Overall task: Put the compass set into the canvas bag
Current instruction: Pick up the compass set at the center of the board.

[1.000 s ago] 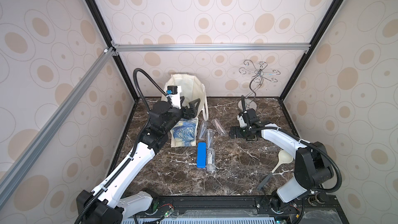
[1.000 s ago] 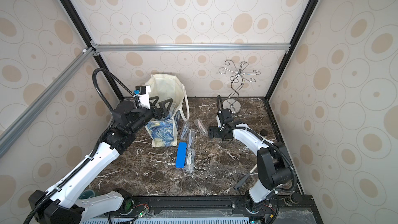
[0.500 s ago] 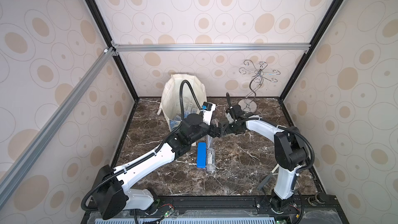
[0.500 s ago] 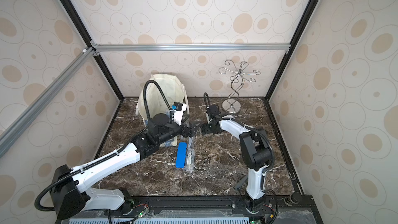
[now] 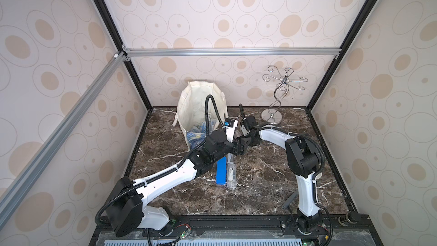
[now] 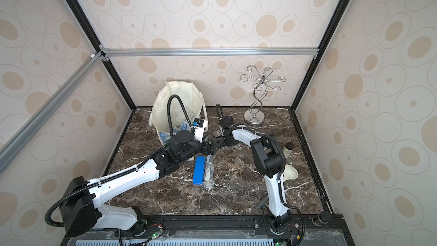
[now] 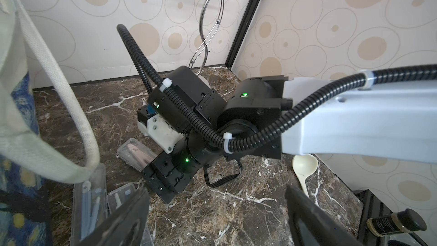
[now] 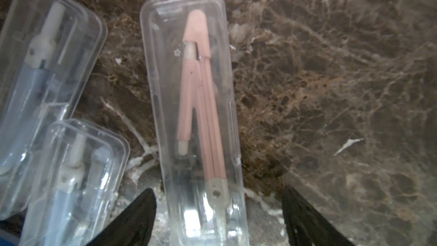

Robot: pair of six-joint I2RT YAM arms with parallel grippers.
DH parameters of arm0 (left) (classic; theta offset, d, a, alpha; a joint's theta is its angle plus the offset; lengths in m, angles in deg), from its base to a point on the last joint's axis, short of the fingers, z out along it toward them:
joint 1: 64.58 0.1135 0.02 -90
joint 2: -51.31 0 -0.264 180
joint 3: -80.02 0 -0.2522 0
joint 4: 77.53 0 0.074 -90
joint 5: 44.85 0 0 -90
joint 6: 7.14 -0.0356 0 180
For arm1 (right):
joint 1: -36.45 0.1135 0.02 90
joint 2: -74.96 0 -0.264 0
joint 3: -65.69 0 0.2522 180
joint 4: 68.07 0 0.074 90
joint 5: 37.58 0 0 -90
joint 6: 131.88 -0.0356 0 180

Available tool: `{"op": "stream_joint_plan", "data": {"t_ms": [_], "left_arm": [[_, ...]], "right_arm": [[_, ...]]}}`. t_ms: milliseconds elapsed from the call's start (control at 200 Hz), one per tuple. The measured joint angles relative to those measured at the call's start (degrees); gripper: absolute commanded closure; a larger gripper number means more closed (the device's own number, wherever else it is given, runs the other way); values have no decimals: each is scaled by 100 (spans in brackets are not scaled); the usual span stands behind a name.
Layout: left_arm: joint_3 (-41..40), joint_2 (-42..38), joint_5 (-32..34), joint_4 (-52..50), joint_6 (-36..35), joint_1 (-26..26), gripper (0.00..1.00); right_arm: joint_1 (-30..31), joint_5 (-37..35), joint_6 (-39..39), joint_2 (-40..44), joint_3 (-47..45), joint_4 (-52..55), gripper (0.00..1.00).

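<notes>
A clear case with a pink compass, the compass set (image 8: 196,105), lies flat on the marble table. My right gripper (image 8: 217,192) is open and low over one end of the case. Its black fingers (image 8: 142,209) stand either side of the case with a gap on each side. The same case shows in the left wrist view (image 7: 134,152), partly under the right wrist. Two clear cases with blue compasses (image 8: 42,67) lie beside it. The canvas bag (image 5: 189,105) stands open at the back left. My left gripper (image 7: 216,192) is open over bare marble, close to the right gripper (image 5: 244,141).
A blue box (image 5: 221,171) and a clear case (image 5: 231,173) lie mid-table by the left forearm. A silver wire stand (image 5: 276,105) is at the back right. A cream scoop (image 6: 290,173) and a small dark bottle (image 6: 288,146) sit behind the right arm. The bag's strap (image 7: 59,91) hangs near the left gripper.
My left arm has swung from the bag's mouth down to the middle of the table. My right gripper has moved left over the pink compass case, and its jaws have narrowed.
</notes>
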Motion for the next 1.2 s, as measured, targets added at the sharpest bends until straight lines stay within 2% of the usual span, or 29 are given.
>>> {"op": "stream_joint_plan", "data": {"t_ms": [320,375,480,655,955,1200], "left_arm": [[-31,-2,212,7,7,-2,9],[-31,-2,234,7,4,-2,9],[-31,-2,291,7,4,-2,9],[-31,-2,317,4,4,-2,9],[-28,11,319,-7,2,-2,9],[72,205,297,-20,2,-2,3]], "right_arm": [[17,-188,136,-133,101,-55,26],[39,-254,157,-146,109,-57,31],[83,-345,203,-157,109,-90,45],[136,-378,234,-157,107,-118,50],[120,-348,109,72,-245,-264,51],[-144,302,-269,909,-1113,-317,51]]}}
